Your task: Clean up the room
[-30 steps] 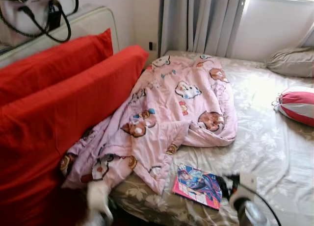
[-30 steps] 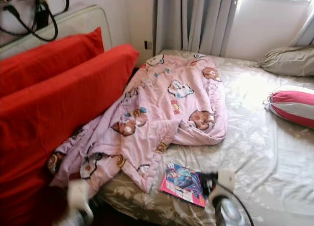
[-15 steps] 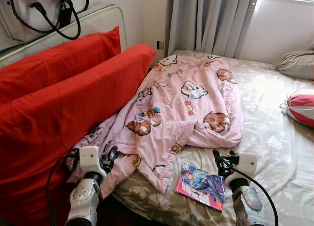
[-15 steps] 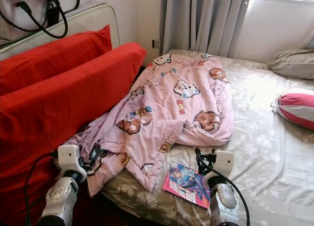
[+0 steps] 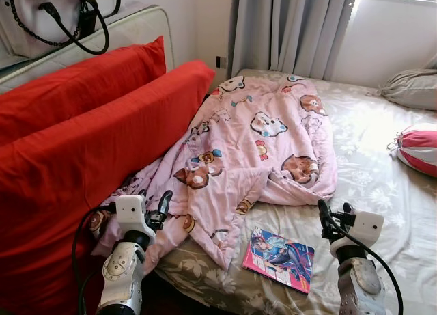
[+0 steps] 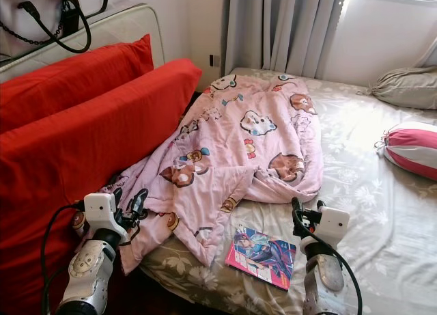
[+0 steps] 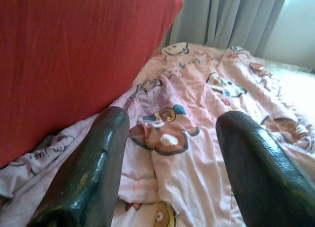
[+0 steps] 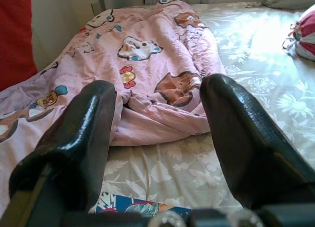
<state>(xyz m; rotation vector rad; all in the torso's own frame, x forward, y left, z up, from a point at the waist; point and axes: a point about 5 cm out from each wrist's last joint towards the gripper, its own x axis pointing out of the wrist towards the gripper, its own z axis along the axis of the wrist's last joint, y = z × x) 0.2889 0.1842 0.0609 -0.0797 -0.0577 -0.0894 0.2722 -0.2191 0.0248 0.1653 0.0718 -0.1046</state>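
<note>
Two pincers are up and wide open, holding nothing. Just ahead of the left pincer lies the crumpled pink cartoon blanket. The right pincer hangs beside the bright comic book on the flowery bed. I think grabbing the blanket comes next.

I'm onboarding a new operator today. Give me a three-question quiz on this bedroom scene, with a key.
1. True or false: the left gripper is shut on the pink blanket.
2. What lies on the bed sheet between the two grippers?
A. a comic book
B. a shoe
C. a cup
3. Fill in: the big cushions left of the blanket are ____ in colour.

Key: 1 false, its jaws stand open, as do those of the right gripper; 2 A, the comic book; 3 red.
</note>
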